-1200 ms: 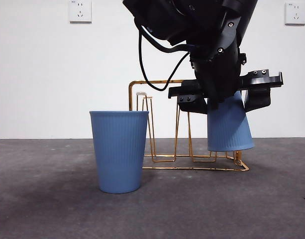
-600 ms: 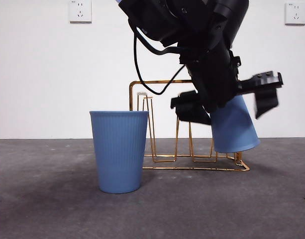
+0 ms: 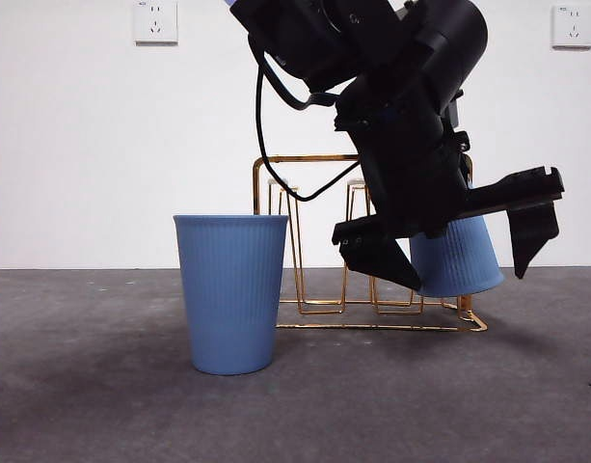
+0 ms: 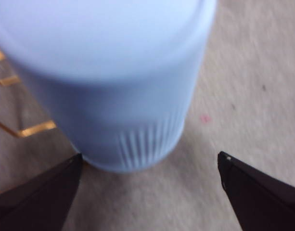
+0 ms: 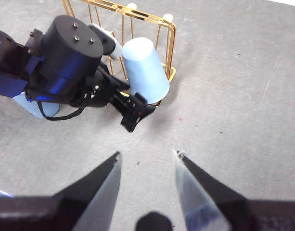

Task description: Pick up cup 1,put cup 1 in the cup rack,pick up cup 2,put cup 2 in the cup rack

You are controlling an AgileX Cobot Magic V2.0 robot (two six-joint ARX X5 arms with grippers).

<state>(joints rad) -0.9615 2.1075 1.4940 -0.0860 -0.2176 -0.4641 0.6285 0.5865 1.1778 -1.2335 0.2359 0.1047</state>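
One blue ribbed cup [image 3: 459,258] sits upside down and slightly tilted on the right end of the gold cup rack [image 3: 305,158]. My left gripper [image 3: 466,278] is open, its jaws spread wide on either side of this cup [image 4: 113,86] and wider than it. The second blue cup [image 3: 230,289] stands upright on the table, left of the rack. In the right wrist view the inverted cup [image 5: 145,70] leans over the rack [image 5: 137,12], and the left arm [image 5: 70,57] hides most of the upright cup [image 5: 39,109]. High above the table, my right gripper [image 5: 147,154] is open and holds nothing.
A grey mat [image 3: 102,386] covers the table. A white wall with two sockets [image 3: 155,21] stands behind. The rack's gold wires [image 4: 36,129] show beside the cup in the left wrist view. The left arm's cable [image 3: 276,145] hangs in front of the rack.
The left gripper's jaws have opened from around the inverted cup and swung lower and more tilted. The cup has settled onto the rack's right end. The upright cup has not moved.
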